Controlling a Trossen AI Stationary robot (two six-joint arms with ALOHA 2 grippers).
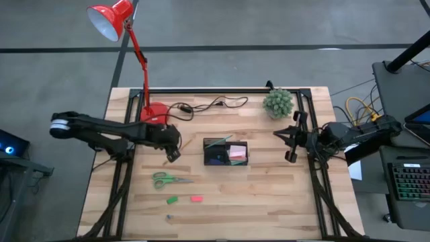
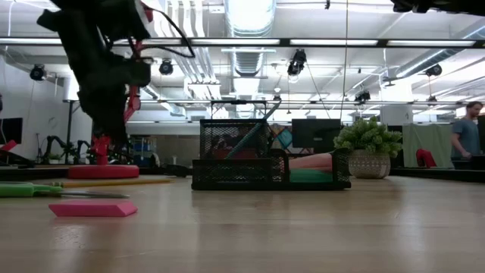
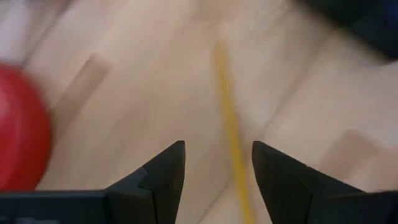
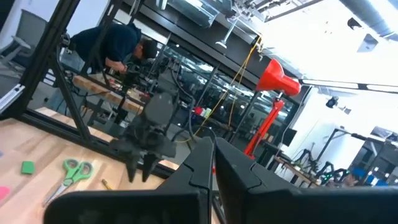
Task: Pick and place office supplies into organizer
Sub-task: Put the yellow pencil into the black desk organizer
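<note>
Left claw (image 3: 214, 171) gaping above the yellow pencil (image 3: 231, 134), holding nothing.

The left arm reaches in over the wooden counter (image 1: 269, 195), its claw beside the red lamp's base (image 1: 154, 113); the right claw (image 1: 290, 143), pressed shut and empty, waits by the counter's right edge near the plant (image 1: 278, 102). The organizer (image 1: 226, 152) sits mid-counter with the pink pad (image 1: 236, 153) inside. Green scissors (image 1: 163, 179), a green piece (image 1: 173, 199) and a red piece (image 1: 196, 198) lie nearer the front. Beyond is an open workshop with a person (image 2: 464, 138).
</note>
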